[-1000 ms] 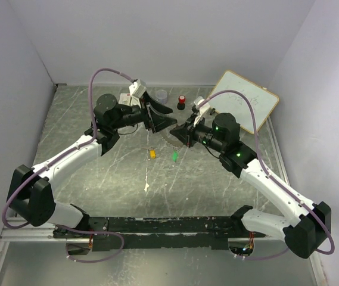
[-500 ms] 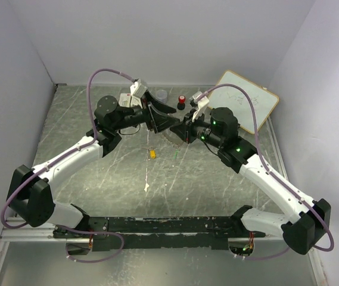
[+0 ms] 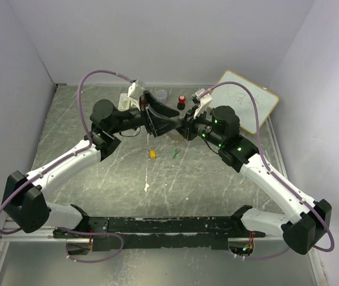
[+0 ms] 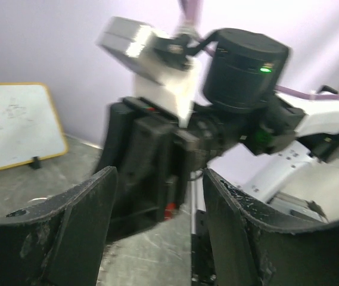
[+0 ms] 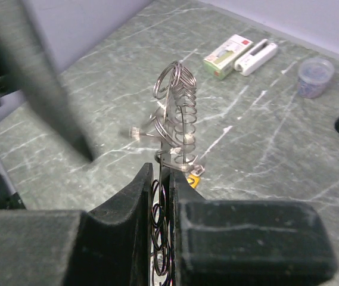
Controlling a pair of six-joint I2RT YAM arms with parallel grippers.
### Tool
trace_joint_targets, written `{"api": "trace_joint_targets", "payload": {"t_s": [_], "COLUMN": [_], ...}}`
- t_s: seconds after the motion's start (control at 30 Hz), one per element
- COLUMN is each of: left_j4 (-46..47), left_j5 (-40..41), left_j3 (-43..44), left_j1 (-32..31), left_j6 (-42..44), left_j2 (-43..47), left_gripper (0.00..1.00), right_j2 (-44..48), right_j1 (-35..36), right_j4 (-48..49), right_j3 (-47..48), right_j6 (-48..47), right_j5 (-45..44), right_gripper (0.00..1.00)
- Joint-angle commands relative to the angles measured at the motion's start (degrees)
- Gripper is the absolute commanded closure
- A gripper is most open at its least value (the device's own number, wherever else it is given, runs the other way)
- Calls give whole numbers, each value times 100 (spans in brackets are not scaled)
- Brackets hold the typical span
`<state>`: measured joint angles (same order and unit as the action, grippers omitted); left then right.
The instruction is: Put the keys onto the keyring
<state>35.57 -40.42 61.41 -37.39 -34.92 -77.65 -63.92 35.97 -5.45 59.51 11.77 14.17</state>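
**Both grippers are close together in front of the knob**

My right gripper (image 5: 162, 179) is pinched tight on the keyring (image 5: 170, 137). The ring stands edge-on out of the fingertips, with its small metal loops fanning upward. A second ago this gripper already sat just in front of the red-capped knob (image 3: 182, 101). It has since barely moved and is still just in front of it.

My left gripper (image 4: 158, 179) has its jaws wide apart and holds nothing. It still faces the right gripper at close range.

The yellow key (image 3: 152, 154) and the green key (image 3: 174, 154) lie on the table (image 3: 98, 179), on the near side of the knob. They are side by side but not touching, where they lay before.
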Motion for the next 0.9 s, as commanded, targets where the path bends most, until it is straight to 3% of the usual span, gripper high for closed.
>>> {"api": "trace_joint_targets", "payload": {"t_s": [0.0,0.43,0.87], "left_j4": [450,-1142,-2080], "left_j5": [-492,699,1628], "left_j3": [-42,64,73], "left_j1": [-196,-196,-194], "left_j6": [-354,795,1664], "left_j2": [268,852,1030], "left_gripper": [30,28,31], "right_j2": [-23,101,196], "right_j1": [-69,-123,-158], "right_j4": [343,538,738], "right_j3": [184,68,24], "right_j6": [26,-63,-138], "right_j5": [-386,-125,419], "right_gripper": [100,100,100]}}
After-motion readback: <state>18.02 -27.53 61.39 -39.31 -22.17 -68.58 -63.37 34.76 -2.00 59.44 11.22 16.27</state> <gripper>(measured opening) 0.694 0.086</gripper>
